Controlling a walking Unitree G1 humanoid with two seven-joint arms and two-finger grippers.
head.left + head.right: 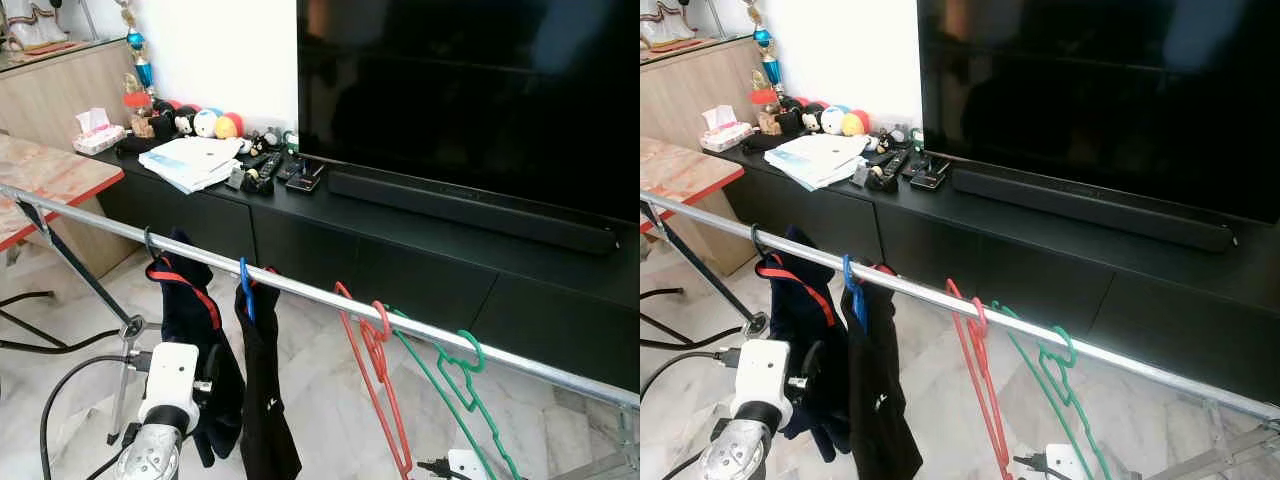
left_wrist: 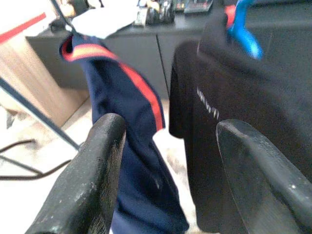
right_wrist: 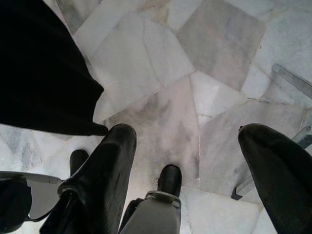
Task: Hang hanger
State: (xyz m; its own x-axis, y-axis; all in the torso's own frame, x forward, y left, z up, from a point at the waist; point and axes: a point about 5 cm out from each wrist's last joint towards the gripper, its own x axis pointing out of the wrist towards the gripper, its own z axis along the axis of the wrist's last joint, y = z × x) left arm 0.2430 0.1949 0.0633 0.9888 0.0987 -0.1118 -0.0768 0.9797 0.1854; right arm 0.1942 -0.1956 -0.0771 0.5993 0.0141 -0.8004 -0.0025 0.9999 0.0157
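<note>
Four hangers sit on the long silver metal rail that crosses our head views from upper left down to lower right. From our left: a dark hanger carrying a navy garment with red stripes, a blue plastic hanger carrying a black T-shirt, then an empty red plastic hanger and an empty green plastic hanger, the last two just beside each other. Behind the rail we see a low black TV cabinet with a large black television, a long black soundbar, a stack of white papers and small toys. Our silver left arm rises at the lower left, close to the navy garment.

In the left wrist view, our left gripper has its two black fingers spread wide apart with nothing between them, facing the navy garment and the black T-shirt, the blue hanger's hook above.

In the right wrist view, our right gripper also stands wide open and unladen, over pale marble floor tiles, with black cloth at one side.
</note>
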